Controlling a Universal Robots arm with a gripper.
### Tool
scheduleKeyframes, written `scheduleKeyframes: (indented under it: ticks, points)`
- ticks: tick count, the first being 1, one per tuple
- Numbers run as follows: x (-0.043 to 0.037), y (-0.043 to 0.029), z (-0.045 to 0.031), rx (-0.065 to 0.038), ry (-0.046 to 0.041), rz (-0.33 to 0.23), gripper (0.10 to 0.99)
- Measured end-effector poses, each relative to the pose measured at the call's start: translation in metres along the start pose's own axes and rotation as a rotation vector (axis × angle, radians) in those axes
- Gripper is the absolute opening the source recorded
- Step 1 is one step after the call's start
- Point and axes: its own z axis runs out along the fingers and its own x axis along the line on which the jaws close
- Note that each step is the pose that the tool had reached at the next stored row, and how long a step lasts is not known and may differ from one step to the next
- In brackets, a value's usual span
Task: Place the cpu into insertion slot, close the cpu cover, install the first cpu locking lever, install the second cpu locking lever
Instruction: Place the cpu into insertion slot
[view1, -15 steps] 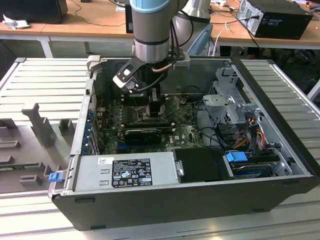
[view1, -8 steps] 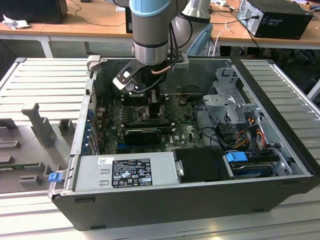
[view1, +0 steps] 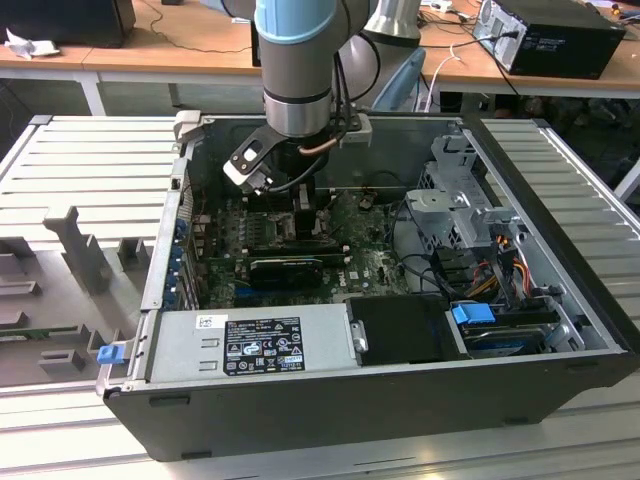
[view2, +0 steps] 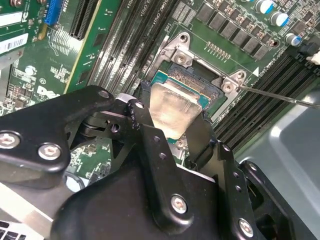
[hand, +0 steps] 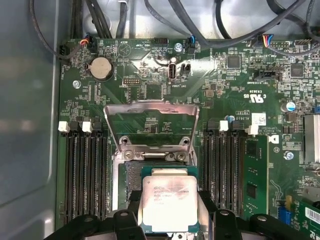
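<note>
**A:** Bit nervous about this one. Got the cpu (hand: 169, 202) hanging over the insertion slot (hand: 132, 179), but not squarely by the look of it. Seems offset to the right, leaving a strip of dark contacts bare on the left side. Could bend those contacts if let go crooked or pressed down off-register.

**B:** Yep, classic way to kill a board. Anything else in the way?

**A:** Only the cpu cover (hand: 150, 106), standing tilted up off the slot's far edge. Could get knocked if pushed forward too far. Also tight against the memory slots (hand: 85, 170) on both sides.

**B:** And the grip itself?

**A:** Partly closed, pinching the cpu by two opposite edges between the black fingers (view2: 150, 145). Nothing else held. Can't tell whether touching the slot or floating just above it.

**B:** Thin edges, smooth metal, not much to bite on. Could slip or tilt on release. Whereabouts in the box?

**A:** In the exterior view, just off centre toward 11 o'clock, deep inside the open case (view1: 330, 405), with the graphics card (view1: 285, 268) at 6 o'clock from the gripper. Not much elbow room.
</note>
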Motion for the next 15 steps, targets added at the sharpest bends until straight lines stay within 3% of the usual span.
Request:
scheduleKeyframes:
  ticks: [15]
  points:
    - [0.0036, -0.0031, 0.0052, 0.0, -0.0001, 0.003, 0.529]
